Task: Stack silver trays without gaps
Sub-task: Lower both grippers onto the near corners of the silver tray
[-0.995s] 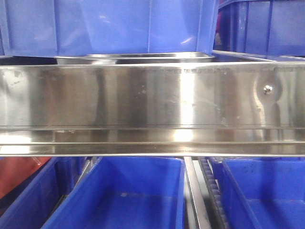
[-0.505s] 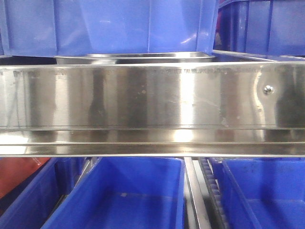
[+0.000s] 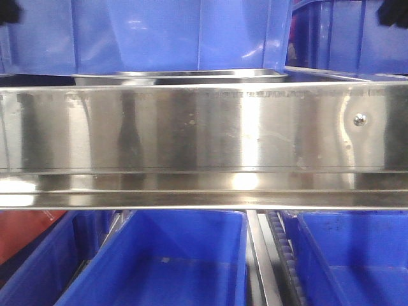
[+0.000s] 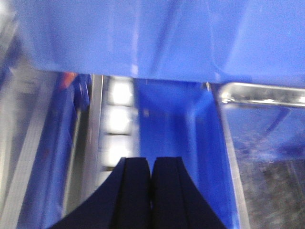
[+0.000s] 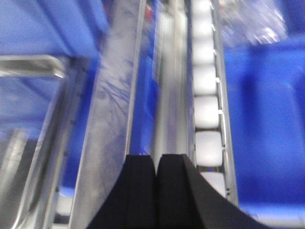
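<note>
From the front, a shallow, shiny stainless-steel silver tray [image 3: 178,76] shows only as a thin rim behind the long brushed-steel shelf rail [image 3: 191,134] and under a blue plastic bin [image 3: 172,32]. Its long side runs left to right, parallel with the rail. The wrist views show rounded corners instead. One tray rim [image 4: 267,95] lies to the right of the left claw [image 4: 151,191], and another [image 5: 28,64] to the left of the right claw [image 5: 157,191]. Both claws are clenched, fingers pressed together, gripping nothing. A line of white rollers [image 5: 207,109] runs beside the right claw.
</note>
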`<state>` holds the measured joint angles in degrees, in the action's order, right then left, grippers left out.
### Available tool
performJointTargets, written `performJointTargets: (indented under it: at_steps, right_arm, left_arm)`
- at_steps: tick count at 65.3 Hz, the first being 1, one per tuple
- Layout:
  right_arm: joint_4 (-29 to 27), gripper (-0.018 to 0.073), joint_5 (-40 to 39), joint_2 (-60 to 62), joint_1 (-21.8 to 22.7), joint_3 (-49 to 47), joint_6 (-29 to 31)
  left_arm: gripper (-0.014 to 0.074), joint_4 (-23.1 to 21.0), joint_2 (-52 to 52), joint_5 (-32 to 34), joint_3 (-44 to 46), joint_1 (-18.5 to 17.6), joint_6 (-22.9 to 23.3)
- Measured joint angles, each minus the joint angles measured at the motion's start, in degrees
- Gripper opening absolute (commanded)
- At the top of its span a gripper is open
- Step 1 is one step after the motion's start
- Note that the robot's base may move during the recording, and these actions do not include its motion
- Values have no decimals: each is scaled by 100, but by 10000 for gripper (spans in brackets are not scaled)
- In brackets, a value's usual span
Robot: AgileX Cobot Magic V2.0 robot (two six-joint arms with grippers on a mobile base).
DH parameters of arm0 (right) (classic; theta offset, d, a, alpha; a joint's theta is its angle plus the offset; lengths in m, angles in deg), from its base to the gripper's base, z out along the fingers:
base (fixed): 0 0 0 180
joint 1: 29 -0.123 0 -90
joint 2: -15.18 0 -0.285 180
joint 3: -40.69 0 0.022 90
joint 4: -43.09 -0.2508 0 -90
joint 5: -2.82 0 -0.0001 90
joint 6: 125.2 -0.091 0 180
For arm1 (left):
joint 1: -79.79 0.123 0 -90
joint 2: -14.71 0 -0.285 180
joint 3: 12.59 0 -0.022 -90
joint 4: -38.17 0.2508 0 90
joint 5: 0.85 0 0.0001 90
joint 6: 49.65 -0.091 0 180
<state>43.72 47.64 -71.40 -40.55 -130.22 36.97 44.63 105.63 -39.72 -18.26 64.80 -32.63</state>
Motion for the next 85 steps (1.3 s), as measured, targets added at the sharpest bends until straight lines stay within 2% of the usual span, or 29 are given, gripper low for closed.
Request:
performJointTargets:
  at_steps: [6,15,29,34,37,47,54,85]
  right_arm:
    - [425,-53,554,-409,-392,-557,-553]
    - [552,-53,1104,-1006,-832,-1443,-961]
    - [521,-53,1481,-1815,-1197,-2284,-1125]
    - [464,-45,1533,-2028,-1255,-2405,-1140]
    - [440,-4,1548,-2105,-1269,-2418,-1152]
    - [416,148,1627,-2236,-1280,-2418,-1159]
    - [416,162,1627,-2262,-1280,-2418,-1175]
    - [284,162,1584,-2532,-1280,-2431,-1252]
  left_arm:
    - [-17,234,372,-501,504,-284,390]
    - [-17,260,905,-1196,1278,-538,651]
    - [-17,147,1406,-1398,1769,-597,697]
    - [-11,119,1483,-1421,1780,-597,697]
    - [15,106,1496,-1436,1780,-597,697]
    - [200,97,1504,-1449,1789,-597,697]
    - [268,76,1504,-1428,1789,-597,697]
    - [256,76,1811,-1346,1792,-597,701]
